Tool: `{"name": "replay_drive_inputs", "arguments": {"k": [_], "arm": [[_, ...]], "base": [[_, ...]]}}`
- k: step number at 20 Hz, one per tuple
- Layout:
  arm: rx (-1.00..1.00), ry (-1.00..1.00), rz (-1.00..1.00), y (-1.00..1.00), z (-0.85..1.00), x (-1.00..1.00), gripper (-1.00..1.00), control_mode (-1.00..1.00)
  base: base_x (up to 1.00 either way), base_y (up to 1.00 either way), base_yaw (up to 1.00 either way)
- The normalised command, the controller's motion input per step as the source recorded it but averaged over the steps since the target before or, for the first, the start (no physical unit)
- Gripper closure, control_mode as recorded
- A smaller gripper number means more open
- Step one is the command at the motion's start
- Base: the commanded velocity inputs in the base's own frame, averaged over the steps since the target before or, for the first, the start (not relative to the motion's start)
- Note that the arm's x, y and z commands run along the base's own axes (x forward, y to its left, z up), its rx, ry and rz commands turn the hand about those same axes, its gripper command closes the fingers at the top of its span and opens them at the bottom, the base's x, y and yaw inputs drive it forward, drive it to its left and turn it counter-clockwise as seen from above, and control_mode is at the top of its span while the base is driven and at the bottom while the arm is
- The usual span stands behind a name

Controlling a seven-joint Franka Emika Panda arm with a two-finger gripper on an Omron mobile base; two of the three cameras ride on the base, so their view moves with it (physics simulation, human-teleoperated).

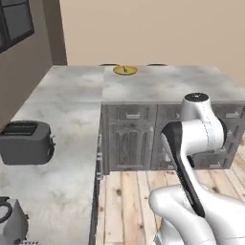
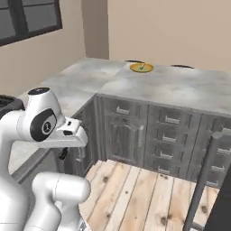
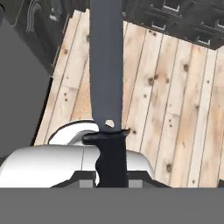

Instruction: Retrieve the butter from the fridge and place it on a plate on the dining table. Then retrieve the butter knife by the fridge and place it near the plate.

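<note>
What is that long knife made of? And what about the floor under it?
The long grey-bladed butter knife looks like dull, matte metal, flat and even grey, with a black handle that could be plastic or rubber. The pale plank floor looks like wood: separate boards, grain lines and dark knots show.

beige walls (image 1: 158, 28), wood plank floor (image 2: 149, 198), grey cabinets (image 1: 131, 139), dark window (image 2: 27, 18).

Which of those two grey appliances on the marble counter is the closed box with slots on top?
The dark grey toaster, farther along the marble counter. The paler grey appliance at the near edge is cut off by the picture.
</note>
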Motion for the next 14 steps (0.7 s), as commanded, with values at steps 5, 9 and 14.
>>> {"name": "replay_drive_inputs", "arguments": {"k": [5, 9, 14], "arm": [[0.0, 0.0, 0.0, 0.0, 0.0, 0.0, 1.0, 1.0], [0.0, 0.0, 0.0, 0.0, 0.0, 0.0, 1.0, 1.0], [0.0, 0.0, 0.0, 0.0, 0.0, 0.0, 1.0, 1.0]], "base": [[0.82, 0.0, -0.74], [1.0, 0.0, -0.48], [1.0, -0.06, -0.47]]}}
